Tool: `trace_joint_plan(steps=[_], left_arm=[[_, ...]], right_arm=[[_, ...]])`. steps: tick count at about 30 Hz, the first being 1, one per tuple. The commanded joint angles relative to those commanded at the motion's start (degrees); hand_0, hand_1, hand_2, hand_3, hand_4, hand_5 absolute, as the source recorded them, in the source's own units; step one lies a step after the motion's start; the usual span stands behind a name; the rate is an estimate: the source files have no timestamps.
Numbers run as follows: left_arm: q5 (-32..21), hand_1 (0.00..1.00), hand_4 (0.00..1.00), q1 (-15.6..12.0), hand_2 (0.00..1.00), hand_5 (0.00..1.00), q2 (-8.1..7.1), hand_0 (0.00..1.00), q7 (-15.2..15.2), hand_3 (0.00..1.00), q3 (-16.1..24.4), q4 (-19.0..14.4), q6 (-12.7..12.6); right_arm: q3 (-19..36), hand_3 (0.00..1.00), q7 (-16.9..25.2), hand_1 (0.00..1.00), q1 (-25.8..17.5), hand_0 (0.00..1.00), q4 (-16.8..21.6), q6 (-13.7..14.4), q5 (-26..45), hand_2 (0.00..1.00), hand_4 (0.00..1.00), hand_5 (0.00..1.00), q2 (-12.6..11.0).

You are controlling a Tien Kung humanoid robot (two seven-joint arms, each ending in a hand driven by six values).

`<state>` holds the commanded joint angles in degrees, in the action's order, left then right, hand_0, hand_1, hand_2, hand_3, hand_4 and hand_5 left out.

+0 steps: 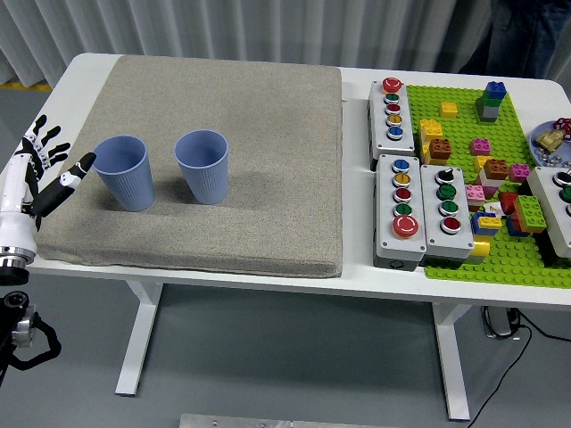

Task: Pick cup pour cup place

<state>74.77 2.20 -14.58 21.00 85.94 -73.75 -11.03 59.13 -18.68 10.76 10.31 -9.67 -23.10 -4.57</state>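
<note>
Two blue plastic cups, the left cup point(122, 171) and the right cup point(202, 165), stand upright on a grey fabric mat point(268, 134) on the white table point(357, 267). The left hand point(37, 174), fingers spread and empty, sits just left of the left cup, its arm cut off by the frame edge.

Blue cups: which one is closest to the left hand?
The left cup, at the mat's left edge. It stands just right of the open left hand; the other cup stands farther right.
</note>
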Motion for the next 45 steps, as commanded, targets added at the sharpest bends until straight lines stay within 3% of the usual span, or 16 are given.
trace_joint_plan(steps=[11,13,15,16,17,19,21,22,27,45], left_arm=[[-4.72,0.775,0.998,3.83,0.923,0.585,-0.73,0.745,-0.58,0.998,0.44,-5.57,0.46],[-5.29,0.775,0.998,5.07,0.923,0.585,-0.02,0.745,-0.83,0.998,1.38,-6.10,1.26],[-7.23,0.775,0.998,7.69,0.923,0.585,2.01,0.745,-1.24,0.998,3.89,-6.00,2.08],[-7.99,0.796,0.835,8.71,0.892,0.998,2.68,0.781,-1.52,0.882,4.95,-5.86,2.63],[-8.20,0.796,0.835,8.99,0.892,0.998,2.87,0.781,-1.60,0.882,5.25,-5.82,2.79],[-11.67,0.796,0.835,12.14,0.892,0.998,5.24,0.781,-2.86,0.882,8.46,-4.69,3.38],[-14.01,0.796,0.835,14.02,0.892,0.998,6.29,0.781,-3.64,0.882,10.53,-4.25,3.54],[-14.54,0.758,0.787,15.39,0.839,0.998,6.73,0.771,-4.35,0.824,11.95,-4.04,3.61],[-10.97,0.758,0.787,20.40,0.839,0.998,6.92,0.771,-5.92,0.824,17.35,-3.84,3.48],[-10.17,0.762,0.784,21.06,0.860,0.998,7.07,0.771,-5.69,0.859,19.16,-4.22,4.34]], right_arm=[[-0.30,0.622,0.15,0.715,0.37,0.770,0.00,0.19,0.52,0.744,0.187,0.251,-0.08],[-0.44,0.622,0.26,0.715,0.36,0.770,0.00,0.25,0.76,0.744,0.187,0.251,-0.07],[-0.38,0.622,0.27,0.715,0.33,0.770,0.00,0.28,0.64,0.744,0.187,0.251,0.01],[-0.41,0.622,0.26,0.715,0.34,0.770,0.00,0.26,0.63,0.744,0.189,0.253,0.01],[-0.42,0.622,0.26,0.715,0.34,0.770,0.00,0.26,0.62,0.744,0.189,0.253,0.02],[-0.46,0.622,0.19,0.715,0.46,0.770,0.00,0.29,0.56,0.744,0.189,0.253,0.05],[-0.53,0.622,0.20,0.715,0.54,0.770,0.00,0.31,0.63,0.744,0.189,0.253,0.05],[-0.57,0.622,0.25,0.715,0.60,0.770,0.00,0.31,0.77,0.744,0.188,0.250,0.04],[-0.71,0.622,0.41,0.715,0.99,0.770,0.00,0.23,1.24,0.744,0.188,0.250,-0.21],[-0.12,0.623,0.35,0.714,1.23,0.770,0.00,0.02,1.26,0.745,0.191,0.246,-0.33]])
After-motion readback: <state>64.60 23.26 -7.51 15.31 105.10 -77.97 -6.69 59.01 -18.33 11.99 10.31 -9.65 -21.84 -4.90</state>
